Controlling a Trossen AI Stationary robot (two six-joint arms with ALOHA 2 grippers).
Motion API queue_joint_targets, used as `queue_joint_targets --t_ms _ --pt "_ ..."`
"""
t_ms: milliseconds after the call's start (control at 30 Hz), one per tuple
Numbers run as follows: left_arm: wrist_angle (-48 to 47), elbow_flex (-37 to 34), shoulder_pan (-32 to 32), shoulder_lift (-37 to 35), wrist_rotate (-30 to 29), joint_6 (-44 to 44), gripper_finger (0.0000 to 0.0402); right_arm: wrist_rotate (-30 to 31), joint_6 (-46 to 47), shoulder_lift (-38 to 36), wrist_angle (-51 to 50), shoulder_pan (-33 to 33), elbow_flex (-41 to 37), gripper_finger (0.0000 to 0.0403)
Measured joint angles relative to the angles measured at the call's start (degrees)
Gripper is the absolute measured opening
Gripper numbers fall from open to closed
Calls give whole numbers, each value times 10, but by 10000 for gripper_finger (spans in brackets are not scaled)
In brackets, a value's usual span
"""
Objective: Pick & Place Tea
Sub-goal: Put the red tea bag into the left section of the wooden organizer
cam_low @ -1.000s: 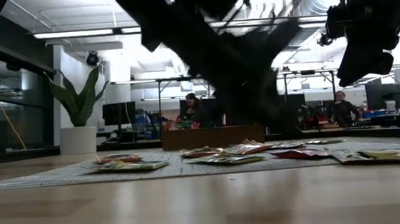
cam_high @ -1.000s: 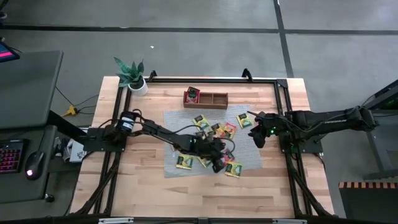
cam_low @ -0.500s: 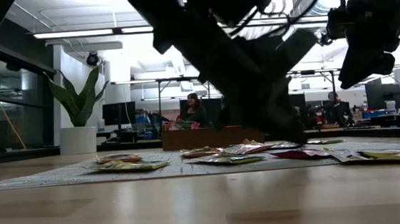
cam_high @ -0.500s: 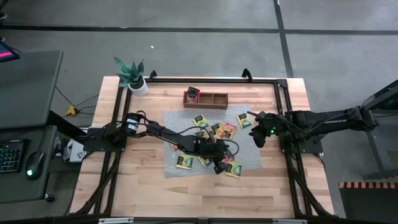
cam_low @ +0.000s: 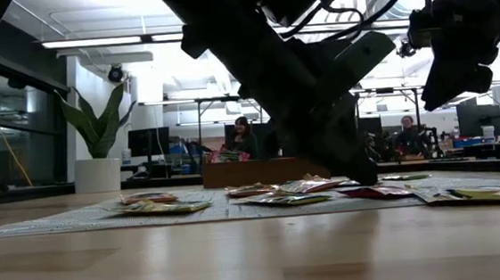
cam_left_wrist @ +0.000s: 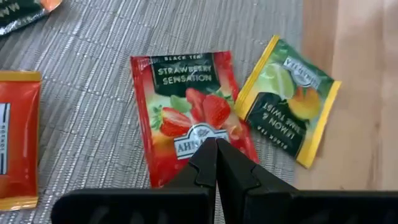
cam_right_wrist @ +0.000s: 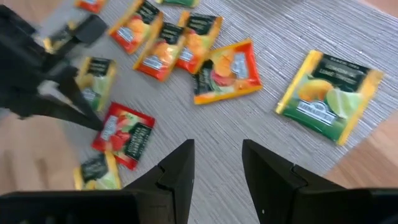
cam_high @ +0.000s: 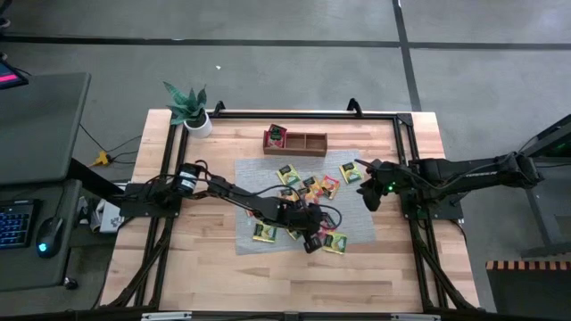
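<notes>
Several small tea sachets lie flat and scattered on a grey woven mat. My left gripper is shut and low over the mat's near right part, its tips over a red strawberry sachet. A green and yellow lemon sachet lies beside that one, half off the mat's edge. One red sachet sits in the left compartment of the wooden tray. My right gripper is open and hangs in the air above the mat's right edge. My left gripper has its shut fingertips down on the red strawberry sachet's label end, near the middle of that edge. It comes slanting down from above. The sachet lies flat on the mat. The fingertips hide the exact spot of contact.
The tray stands beyond the mat's far edge. A potted plant stands at the table's far left corner. A black frame rail runs along the far edge. Bare wood lies on the near side of the mat. People sit in the room behind.
My left gripper has come down toward the mat, its tips sinking onto the red strawberry sachet near the mat's near right part. The sachets have stayed where they were.
</notes>
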Motion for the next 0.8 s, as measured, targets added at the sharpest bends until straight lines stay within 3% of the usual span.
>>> queue_joint_targets --t_ms 233,367,567,800 --pt "5 4 0 25 -12 -9 0 -31 17 0 60 0 0 130" --pt "5 3 1 37 12 -32 0 -38 40 0 85 0 -9 130" --pt "-3 3 1 49 7 -69 0 -113 122 4 221 1 -100 134" --pt "-3 2 1 49 7 -69 0 -126 198 4 429 0 -228 175"
